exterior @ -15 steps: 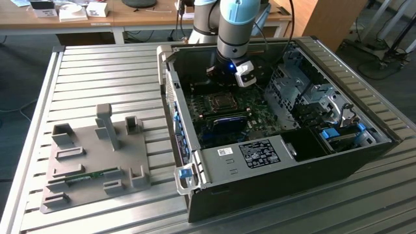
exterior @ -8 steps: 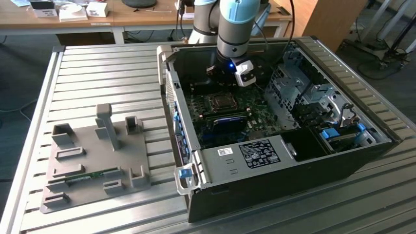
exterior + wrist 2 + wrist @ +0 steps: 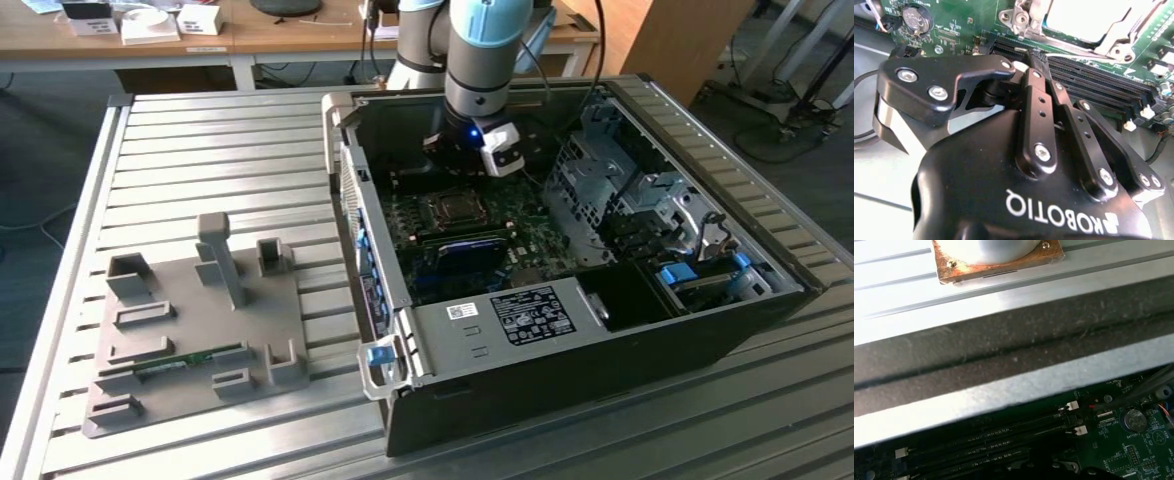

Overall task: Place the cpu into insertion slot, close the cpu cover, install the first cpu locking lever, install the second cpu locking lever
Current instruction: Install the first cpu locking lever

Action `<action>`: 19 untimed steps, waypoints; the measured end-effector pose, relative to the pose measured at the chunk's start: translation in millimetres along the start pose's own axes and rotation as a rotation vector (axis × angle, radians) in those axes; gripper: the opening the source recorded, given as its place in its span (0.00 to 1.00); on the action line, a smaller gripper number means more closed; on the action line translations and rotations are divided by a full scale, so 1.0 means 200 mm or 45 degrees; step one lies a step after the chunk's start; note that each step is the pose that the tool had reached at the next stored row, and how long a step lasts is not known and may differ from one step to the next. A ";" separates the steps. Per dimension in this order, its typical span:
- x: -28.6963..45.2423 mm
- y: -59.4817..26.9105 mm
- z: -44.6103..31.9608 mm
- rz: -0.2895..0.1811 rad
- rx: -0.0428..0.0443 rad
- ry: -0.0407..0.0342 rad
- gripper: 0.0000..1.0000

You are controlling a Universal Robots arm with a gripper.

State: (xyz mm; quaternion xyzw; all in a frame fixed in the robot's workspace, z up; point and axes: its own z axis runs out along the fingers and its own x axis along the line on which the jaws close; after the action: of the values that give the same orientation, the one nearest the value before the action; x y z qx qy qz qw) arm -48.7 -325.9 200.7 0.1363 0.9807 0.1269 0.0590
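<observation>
Silvery cpu cover (image 3: pixel 451 210) apparently lies below gripper (image 3: pixel 461 150).

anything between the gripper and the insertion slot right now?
Nothing visible. In the second wrist view the gripper hangs over the long black memory slots, and the insertion slot lies just beyond them on the green board, with no cable or part in the gap.

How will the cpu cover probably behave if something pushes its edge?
The cpu cover looks like thin sheet metal around a window, so it is probably light and slightly springy. It seems fastened to the green circuit board, so it would likely pivot, not slide. Its shiny surface may be slippery.
</observation>
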 end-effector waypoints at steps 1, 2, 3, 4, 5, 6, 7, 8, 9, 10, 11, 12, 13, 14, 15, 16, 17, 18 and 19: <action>0.002 0.001 0.000 0.003 0.000 -0.0006 0.11; 0.004 0.002 0.000 0.005 0.000 -0.0011 0.11; 0.007 0.002 0.000 0.008 0.000 -0.0018 0.11; 0.009 0.003 0.000 0.011 -0.001 -0.0025 0.11; 0.011 0.003 0.000 0.013 -0.001 -0.0031 0.11; 0.013 0.003 0.000 0.015 -0.001 -0.0035 0.11; 0.013 0.003 0.000 0.017 -0.001 -0.0040 0.11; 0.013 0.003 0.000 0.018 -0.001 -0.0044 0.11; 0.013 0.003 0.000 0.020 -0.001 -0.0047 0.11; 0.014 0.003 0.001 0.021 0.000 -0.0053 0.11; 0.014 0.003 0.001 0.021 0.000 -0.0058 0.11; 0.014 0.002 0.003 0.021 -0.001 -0.0071 0.11; 0.014 0.001 0.004 0.020 -0.001 -0.0084 0.11; 0.014 0.000 0.006 0.020 -0.002 -0.0103 0.11; 0.014 -0.001 0.007 0.019 -0.002 -0.0120 0.11; 0.013 -0.002 0.009 0.019 -0.002 -0.0136 0.11; 0.013 -0.004 0.011 0.019 -0.003 -0.0151 0.11; 0.013 -0.005 0.013 0.018 -0.003 -0.0166 0.11; 0.013 -0.007 0.015 0.018 -0.003 -0.0185 0.11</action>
State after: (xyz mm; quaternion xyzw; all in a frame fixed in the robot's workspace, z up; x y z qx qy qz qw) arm -51.1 -325.8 197.2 0.1440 0.9791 0.1277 0.0654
